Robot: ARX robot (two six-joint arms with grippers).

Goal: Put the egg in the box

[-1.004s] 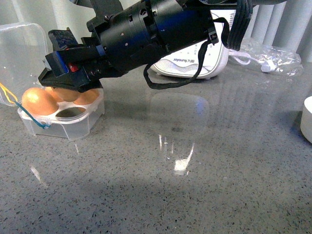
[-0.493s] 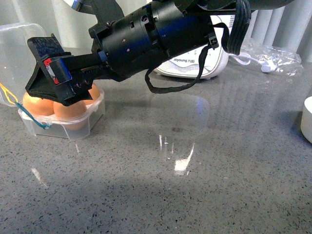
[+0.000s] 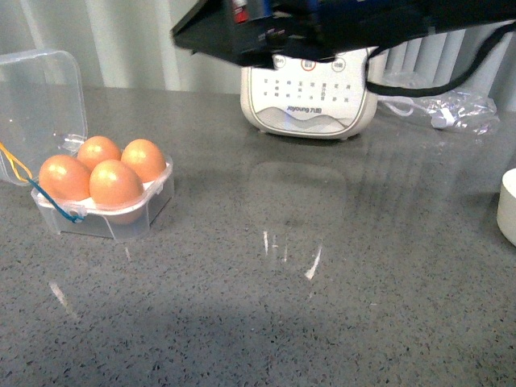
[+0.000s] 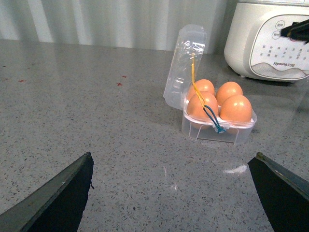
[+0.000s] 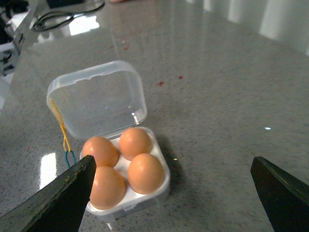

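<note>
**Egg** (image 3: 115, 184): sits upright in the front hollow of the box (image 3: 105, 222); all four hollows are filled and the lid (image 3: 40, 97) stands open.
**Box:** on the tabletop (image 3: 322, 306), on the robot's left.
**Right claw** (image 5: 171, 158): released, empty, high above and to the right of the box.
**Left claw** (image 4: 172, 154): released, empty, facing the box.

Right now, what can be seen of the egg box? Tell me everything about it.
The box is a small square case of clear plastic with rounded corners, standing flat on the grey speckled countertop. Its hinged clear lid is open, tilted back behind the tray. All four hollows hold brown eggs. A yellow-and-teal elastic loop hangs down one side. Nothing else touches it.
</note>
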